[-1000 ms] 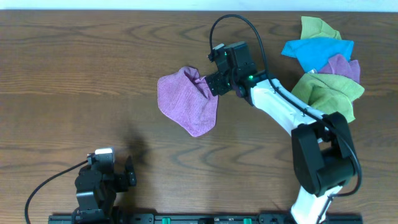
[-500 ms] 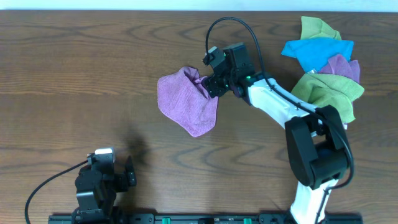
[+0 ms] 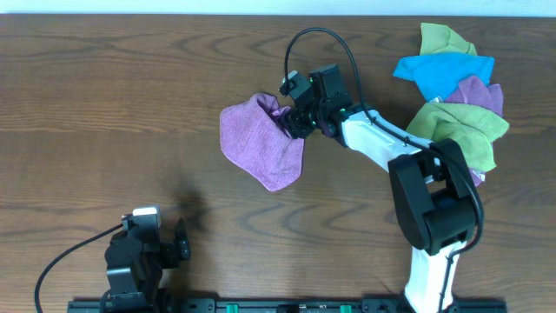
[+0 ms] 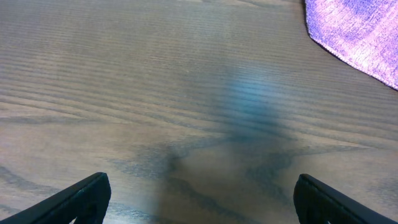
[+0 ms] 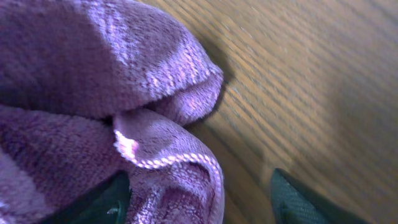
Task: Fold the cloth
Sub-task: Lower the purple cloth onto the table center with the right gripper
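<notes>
Right gripper is closing on the cloth at its bunched edge — best lift high before carrying it across; left gripper sits open.

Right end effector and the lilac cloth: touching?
Touching. The right wrist view shows the lilac cloth bunched under one finger of the right end effector.

Bare table leftward — cloth pile right

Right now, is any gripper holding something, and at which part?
The right gripper holds nothing yet but is closing on the purple cloth at its bunched right edge. The left gripper holds nothing.
</notes>
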You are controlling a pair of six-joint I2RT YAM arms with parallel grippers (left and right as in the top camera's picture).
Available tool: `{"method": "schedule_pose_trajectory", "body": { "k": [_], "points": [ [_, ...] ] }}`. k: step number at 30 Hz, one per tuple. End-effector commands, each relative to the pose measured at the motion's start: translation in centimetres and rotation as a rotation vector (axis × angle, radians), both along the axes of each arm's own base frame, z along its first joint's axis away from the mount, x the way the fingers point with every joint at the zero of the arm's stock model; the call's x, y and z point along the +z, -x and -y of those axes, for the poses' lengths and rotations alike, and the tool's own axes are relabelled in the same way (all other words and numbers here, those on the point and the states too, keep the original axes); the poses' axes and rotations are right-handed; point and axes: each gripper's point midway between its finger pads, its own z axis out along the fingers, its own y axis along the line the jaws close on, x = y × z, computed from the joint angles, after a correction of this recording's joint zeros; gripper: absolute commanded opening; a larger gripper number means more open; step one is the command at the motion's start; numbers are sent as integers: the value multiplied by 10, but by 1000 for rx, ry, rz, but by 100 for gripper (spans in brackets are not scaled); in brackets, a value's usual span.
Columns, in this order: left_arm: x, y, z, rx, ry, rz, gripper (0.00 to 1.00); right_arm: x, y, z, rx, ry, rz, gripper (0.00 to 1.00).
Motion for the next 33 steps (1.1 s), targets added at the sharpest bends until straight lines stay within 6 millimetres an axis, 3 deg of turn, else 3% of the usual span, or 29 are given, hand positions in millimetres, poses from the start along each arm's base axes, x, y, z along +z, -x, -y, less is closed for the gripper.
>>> {"method": "schedule_pose_trajectory", "body": {
  "k": [1,6,13,16,18,25,33],
  "points": [
    [-14,5,0,-8,-17,-45,95,3,-2,-4,17,-31,0,55],
    [-14,5,0,-8,-17,-45,95,4,3,-13,35,-39,-6,36],
    [-14,5,0,-8,-17,-45,95,3,11,-26,65,-38,-8,16],
    [-14,5,0,-8,-16,-45,95,3,14,-29,62,-42,-18,1],
    [-14,5,0,-8,-16,-45,95,4,12,-28,38,-46,-23,1],
    [-14,5,0,-8,-17,-45,95,24,-8,15,-239,76,25,1],
    [-14,5,0,-8,-17,-44,95,72,2,75,-509,224,71,1]
  ]
}}
